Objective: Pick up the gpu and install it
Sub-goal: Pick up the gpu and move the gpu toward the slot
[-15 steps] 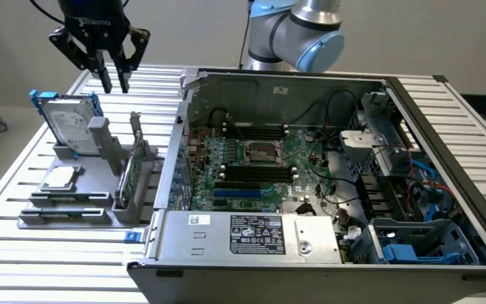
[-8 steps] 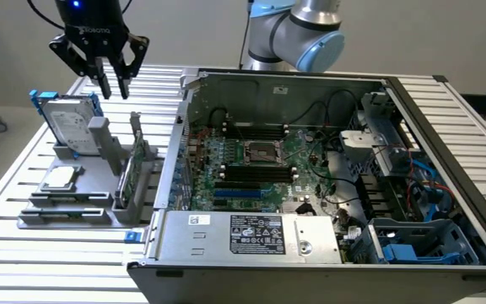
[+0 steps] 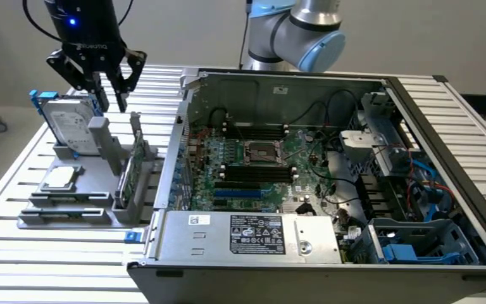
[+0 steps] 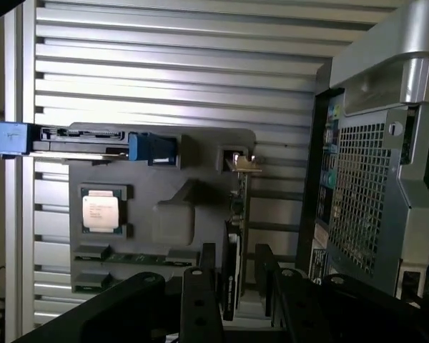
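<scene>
Exterior view: your tool hangs released at ten o'clock of the scene, fingers spread and grasping nothing, above the far end of the grey fixture; the gpu stands on edge in that fixture, apart from the tool, at nine o'clock of the open computer case; at the gpu's ten o'clock the hard drive with blue rails stands upright; a processor chip lies flat at its nine o'clock; everything rests on the slatted counter. Wrist view: the gpu runs edge-on in line with the gap between the fingers, its silver bracket at the end away from the tool.
</scene>
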Tool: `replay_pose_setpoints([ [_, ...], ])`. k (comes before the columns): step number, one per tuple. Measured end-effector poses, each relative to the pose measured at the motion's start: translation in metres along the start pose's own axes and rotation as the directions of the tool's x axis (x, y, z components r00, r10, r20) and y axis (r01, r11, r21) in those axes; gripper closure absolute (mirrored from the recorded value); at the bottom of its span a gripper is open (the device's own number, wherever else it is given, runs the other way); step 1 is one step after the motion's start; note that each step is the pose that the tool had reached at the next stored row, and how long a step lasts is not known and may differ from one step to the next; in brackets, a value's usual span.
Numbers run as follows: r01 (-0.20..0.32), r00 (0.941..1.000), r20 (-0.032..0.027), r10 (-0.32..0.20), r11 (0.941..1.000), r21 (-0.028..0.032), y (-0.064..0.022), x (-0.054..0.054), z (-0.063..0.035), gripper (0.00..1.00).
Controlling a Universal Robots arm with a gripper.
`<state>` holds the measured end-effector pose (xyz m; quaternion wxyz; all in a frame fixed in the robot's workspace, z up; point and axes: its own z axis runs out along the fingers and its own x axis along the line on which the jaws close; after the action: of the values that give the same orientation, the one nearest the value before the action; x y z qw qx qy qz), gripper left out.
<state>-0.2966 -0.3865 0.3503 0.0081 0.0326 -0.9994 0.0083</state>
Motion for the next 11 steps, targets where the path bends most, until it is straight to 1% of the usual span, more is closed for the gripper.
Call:
replay_pose_setpoints([
  [7,-0.010,1.0000,0.0003,0.010,1.0000,-0.0001,-0.0158,0.003,0.0130,0.64],
  [11,-0.012,0.9999,0.0004,0.012,0.9999,-0.0003,-0.0226,0.003,0.0205,0.64],
])
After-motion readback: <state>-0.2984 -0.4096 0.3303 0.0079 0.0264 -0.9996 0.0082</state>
